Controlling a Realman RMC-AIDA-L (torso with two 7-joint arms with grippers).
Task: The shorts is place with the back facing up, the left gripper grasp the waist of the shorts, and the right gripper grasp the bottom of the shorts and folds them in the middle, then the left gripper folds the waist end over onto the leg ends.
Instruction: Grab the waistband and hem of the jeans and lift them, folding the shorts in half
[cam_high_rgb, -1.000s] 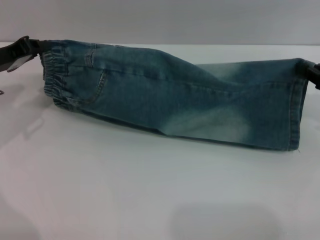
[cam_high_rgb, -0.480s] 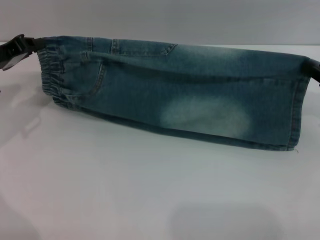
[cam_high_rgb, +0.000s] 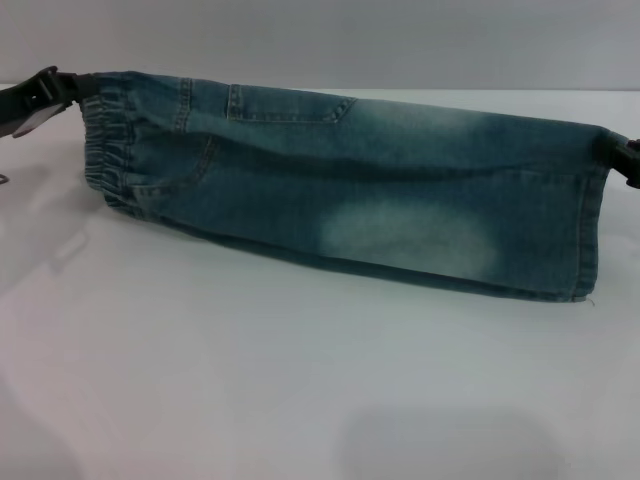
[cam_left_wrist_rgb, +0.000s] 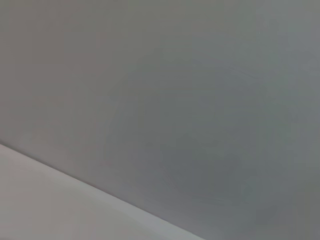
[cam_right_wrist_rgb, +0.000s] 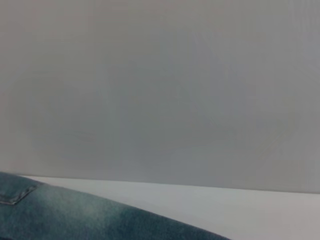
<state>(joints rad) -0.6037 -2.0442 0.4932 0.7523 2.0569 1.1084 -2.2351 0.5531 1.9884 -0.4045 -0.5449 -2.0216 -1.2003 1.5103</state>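
Left gripper (cam_high_rgb: 45, 95) sits at the far-left edge of the head view, pinched closed on the upper corner of the waist (cam_high_rgb: 110, 140). Right gripper (cam_high_rgb: 630, 158) is barely in frame at the right edge, at the top corner of the bottom of the shorts (cam_high_rgb: 592, 232); looks clamped on the hem, but the arm behind its fingers is cut off.

Key geometry: the shorts (cam_high_rgb: 340, 190) hang stretched between the two grippers, long axis running left-right across the white table (cam_high_rgb: 300, 390), waist left, leg ends right. Top edge is taut and held up; lower edge drags on or just above the table, I can't tell which. For the second fold the waist end has to travel rightward along that axis onto the hems, so the left gripper is the one placed to do it.

Look: faded blue denim, doubled lengthwise, gathered darker elastic band, one back patch pocket (cam_high_rgb: 288, 105) near the top fold, a bleached pale patch mid-leg. No embroidery visible from here.

Left wrist view shows only wall and table; right wrist view catches a strip of denim.
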